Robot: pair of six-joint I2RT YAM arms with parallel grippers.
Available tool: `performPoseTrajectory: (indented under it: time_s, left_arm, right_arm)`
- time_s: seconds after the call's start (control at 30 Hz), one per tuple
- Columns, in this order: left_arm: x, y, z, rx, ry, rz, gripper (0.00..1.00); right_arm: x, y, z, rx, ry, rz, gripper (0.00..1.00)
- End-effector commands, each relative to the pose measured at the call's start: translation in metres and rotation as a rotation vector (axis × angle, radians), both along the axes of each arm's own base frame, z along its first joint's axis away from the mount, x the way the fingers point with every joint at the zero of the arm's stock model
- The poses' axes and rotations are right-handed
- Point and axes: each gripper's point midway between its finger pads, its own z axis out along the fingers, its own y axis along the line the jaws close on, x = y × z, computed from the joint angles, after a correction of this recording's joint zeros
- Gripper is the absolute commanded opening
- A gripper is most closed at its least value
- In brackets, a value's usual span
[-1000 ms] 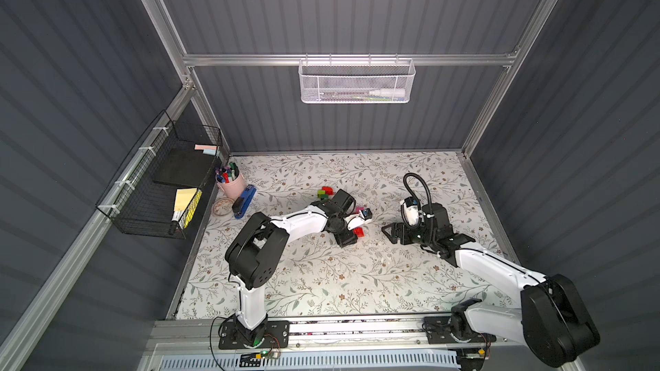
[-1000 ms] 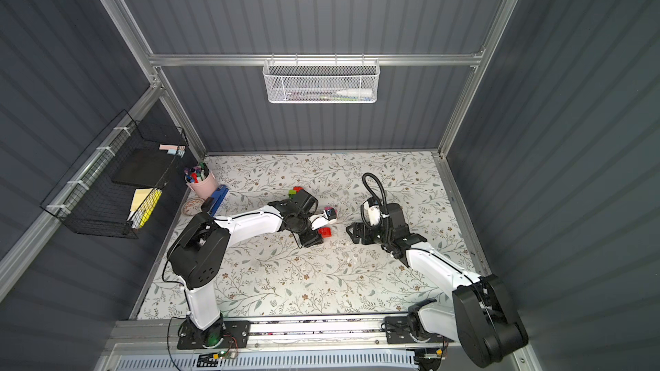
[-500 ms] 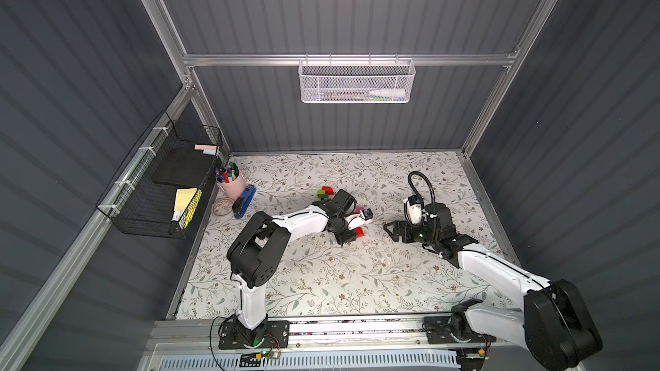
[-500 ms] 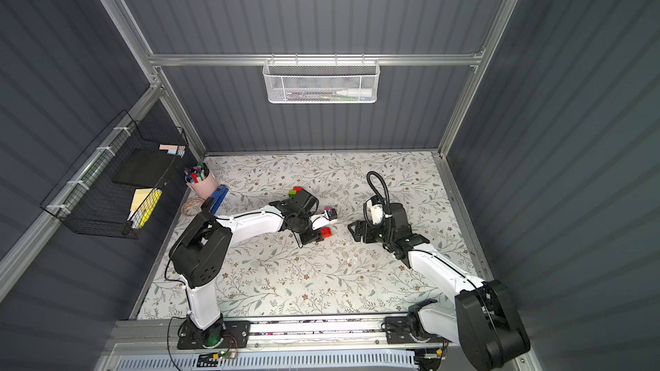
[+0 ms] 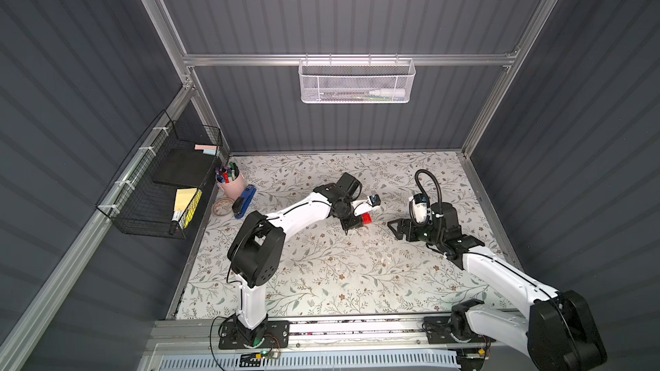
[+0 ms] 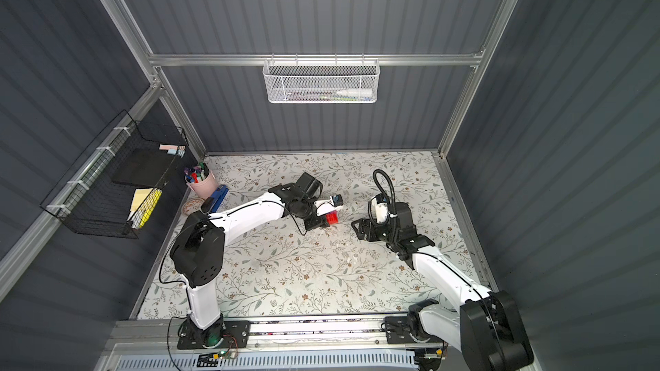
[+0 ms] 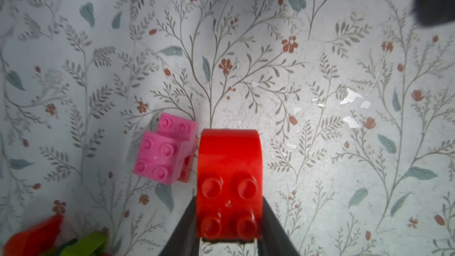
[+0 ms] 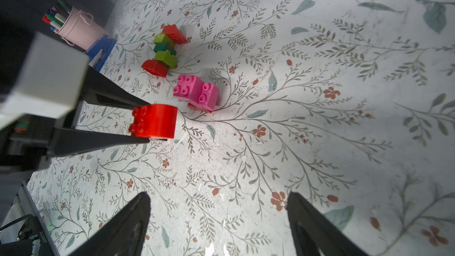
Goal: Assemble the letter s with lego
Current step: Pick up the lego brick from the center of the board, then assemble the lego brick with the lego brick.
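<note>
A rail (image 5: 357, 332) is running along the bottom edge of both top views. Beyond it, right of centre, the right gripper (image 5: 394, 228) is hanging over the floral table (image 5: 321, 280), its jaws standing wide apart with nothing between them. Just left of it, at mid-frame, the left gripper (image 5: 362, 221) is clamping a red brick (image 5: 366, 218) with one rounded end; I cannot tell whether the brick is touching the table. The wrist views are showing pink bricks (image 8: 197, 91) lying just beside that red brick. A cluster of red, lime and dark green bricks (image 8: 165, 50) is sitting farther off. At the table's left edge a pen cup (image 5: 231, 182) is standing beside a blue stapler (image 5: 246, 201). A black wire basket (image 5: 160, 180) is hanging on the left wall. A white mesh basket (image 5: 357, 80) is hanging at upper centre.
</note>
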Motion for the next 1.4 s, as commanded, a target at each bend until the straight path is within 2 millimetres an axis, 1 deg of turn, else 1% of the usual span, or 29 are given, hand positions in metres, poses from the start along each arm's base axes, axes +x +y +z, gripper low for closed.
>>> performPoseTrajectory:
  time_s: [0.0,0.1,0.2,0.3,0.43,0.53,0.57,0.6,0.73,0.83,0.97,1.1,1.2,1.23,1.37]
  left_arm:
    - [-0.015,-0.002,0.002,0.031,0.067,-0.074,0.28]
    - [-0.013,-0.005,0.006,0.031,0.08,-0.086,0.28]
    - [-0.01,-0.017,0.012,-0.005,0.079,-0.13,0.29]
    - [-0.002,-0.019,0.008,0.018,0.05,-0.163,0.29]
    - [0.007,-0.021,0.007,0.019,0.037,-0.191,0.28]
    - [0.016,-0.019,0.005,0.016,0.032,-0.192,0.28]
    - [0.018,-0.018,0.005,0.014,0.034,-0.189,0.28]
    - [0.02,-0.018,0.006,0.005,0.035,-0.188,0.28]
    - [0.021,-0.017,0.01,-0.011,0.046,-0.192,0.28]
    - [0.025,-0.011,0.009,0.006,0.036,-0.187,0.28]
    - [0.034,-0.002,0.006,0.018,0.024,-0.187,0.28]
    - [0.039,0.004,0.008,0.005,0.014,-0.211,0.28]
    - [0.045,0.008,0.01,0.005,-0.004,-0.216,0.28]
    - [0.043,0.006,0.012,-0.021,0.007,-0.226,0.28]
    - [0.047,0.007,0.007,-0.02,0.016,-0.224,0.28]
  right_arm:
    - [0.004,0.0,0.014,0.013,-0.025,0.004,0.89]
    - [0.006,0.002,0.017,0.033,-0.024,0.008,0.89]
    - [0.007,0.004,0.019,0.051,-0.017,0.016,0.89]
    - [0.006,0.008,0.019,0.072,0.002,0.028,0.9]
    - [0.005,0.011,0.012,0.102,0.042,0.03,0.89]
    - [0.008,0.012,0.005,0.134,0.08,0.013,0.89]
    - [0.009,0.012,0.006,0.146,0.082,0.012,0.89]
    - [0.01,0.012,-0.006,0.148,0.125,0.007,0.89]
    - [0.017,0.016,-0.015,0.204,0.184,0.005,0.88]
    - [0.023,0.02,-0.023,0.242,0.221,0.007,0.87]
    - [0.035,0.034,-0.029,0.324,0.286,0.036,0.86]
    - [0.05,0.047,-0.04,0.391,0.377,0.051,0.83]
    - [0.061,0.056,-0.047,0.465,0.407,0.061,0.81]
    - [0.064,0.058,-0.051,0.483,0.419,0.06,0.81]
    - [0.072,0.068,-0.061,0.561,0.458,0.081,0.78]
